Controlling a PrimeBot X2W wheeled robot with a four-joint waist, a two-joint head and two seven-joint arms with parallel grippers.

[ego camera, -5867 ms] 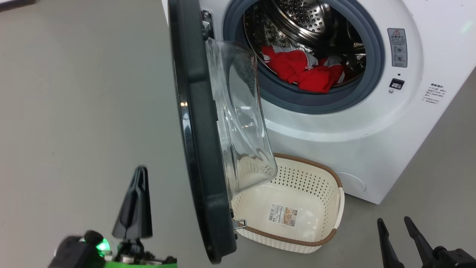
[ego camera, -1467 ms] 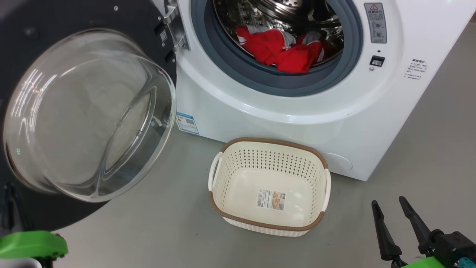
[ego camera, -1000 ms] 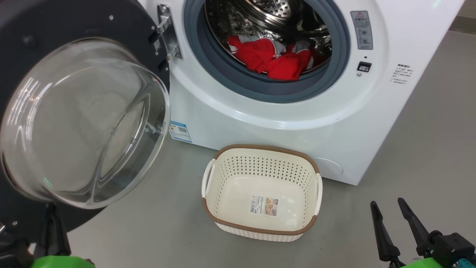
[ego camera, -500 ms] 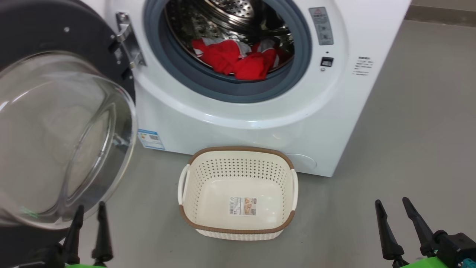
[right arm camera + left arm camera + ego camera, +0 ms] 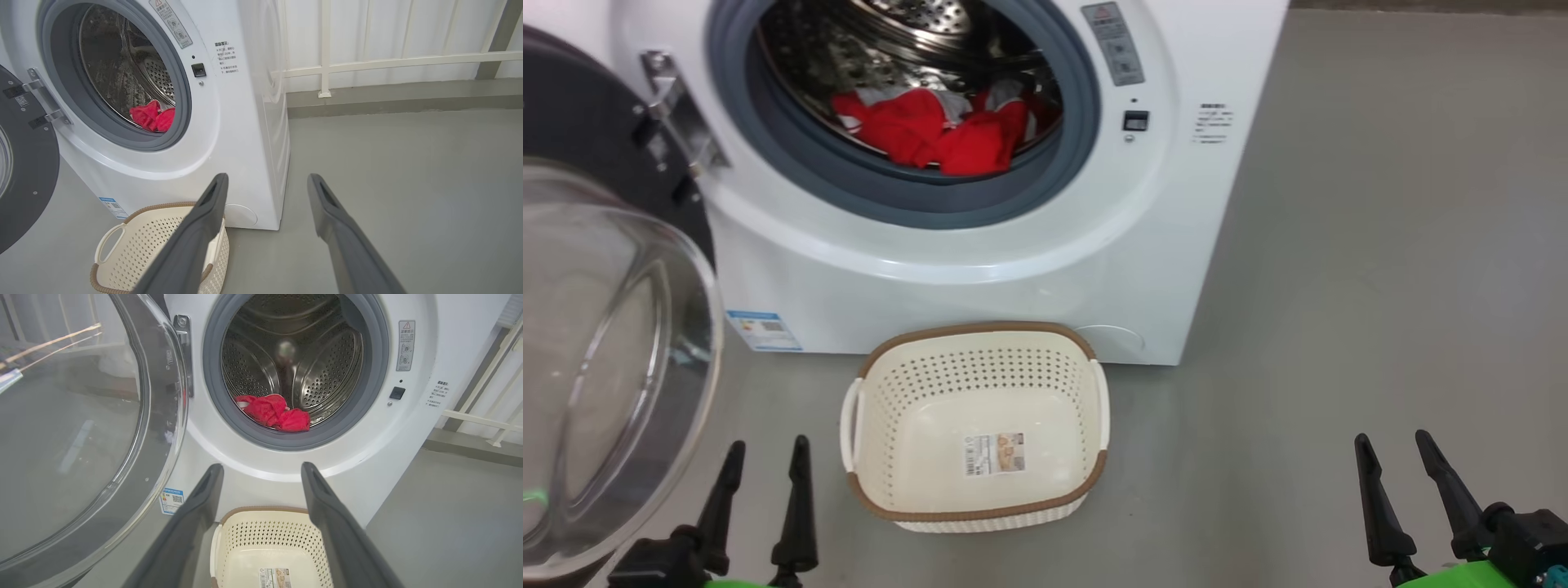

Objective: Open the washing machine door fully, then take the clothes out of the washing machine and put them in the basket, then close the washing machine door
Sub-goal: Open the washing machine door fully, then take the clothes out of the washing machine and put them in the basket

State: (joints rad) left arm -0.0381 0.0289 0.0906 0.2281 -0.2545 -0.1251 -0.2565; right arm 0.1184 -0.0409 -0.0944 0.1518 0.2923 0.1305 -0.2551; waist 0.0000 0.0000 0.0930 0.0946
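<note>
Head view: I am holding my left hand (image 5: 768,447) low at the bottom left, spread wide and gripping nothing, just beside the washing machine door (image 5: 605,367), which is standing swung open on the left. My right hand (image 5: 1392,443) is hovering at the lower right, equally wide and empty. The clothes (image 5: 931,135) are lying inside the washing machine (image 5: 1013,269), and the basket (image 5: 980,331) is sitting on the floor (image 5: 1339,286) close in front of it
</note>
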